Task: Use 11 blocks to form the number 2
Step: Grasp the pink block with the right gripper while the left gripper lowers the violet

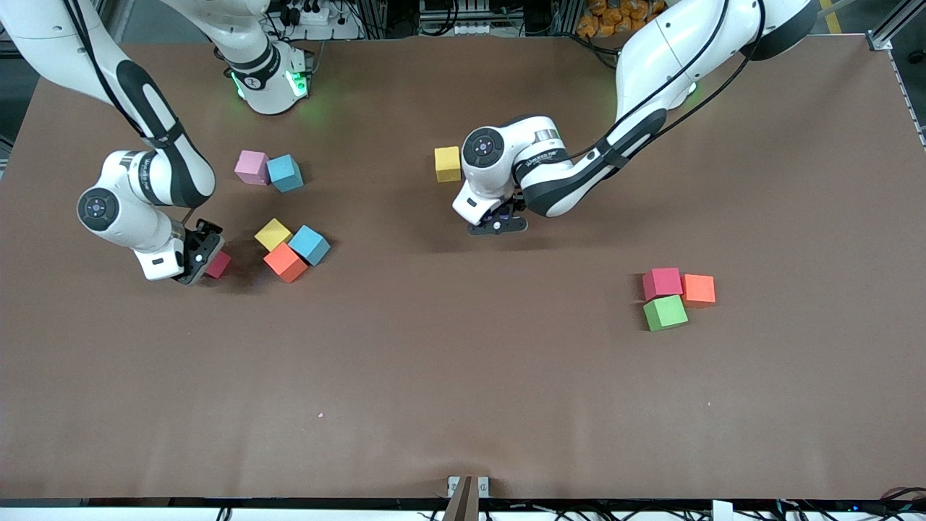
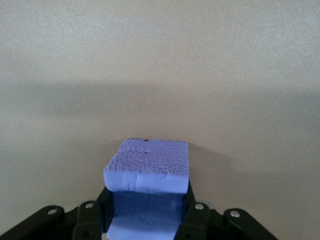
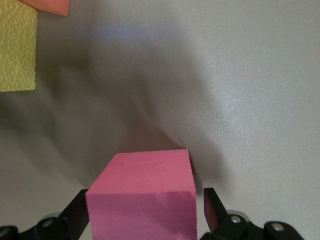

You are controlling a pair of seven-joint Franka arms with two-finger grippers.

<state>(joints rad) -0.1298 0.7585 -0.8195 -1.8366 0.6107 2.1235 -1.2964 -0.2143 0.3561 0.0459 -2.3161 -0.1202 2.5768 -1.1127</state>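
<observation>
Overhead, we see the left gripper mid-frame and the right gripper at a red block far left. Left wrist: fingers clamp a purple block. Right wrist: fingers spread around the block.

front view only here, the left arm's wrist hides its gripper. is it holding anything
observer: Yes. The left gripper is shut on a small purple matte foam cube, clamped between both fingers.
operator: and the right gripper, has it grabbed the small red matte cube yet
observer: Not yet. The right wrist view shows it open, with its fingers on either side of the cube and a clear gap at one finger.
operator: is that cube sitting flat
observer: Yes, it rests flat on the brown table, not tilted.
</observation>
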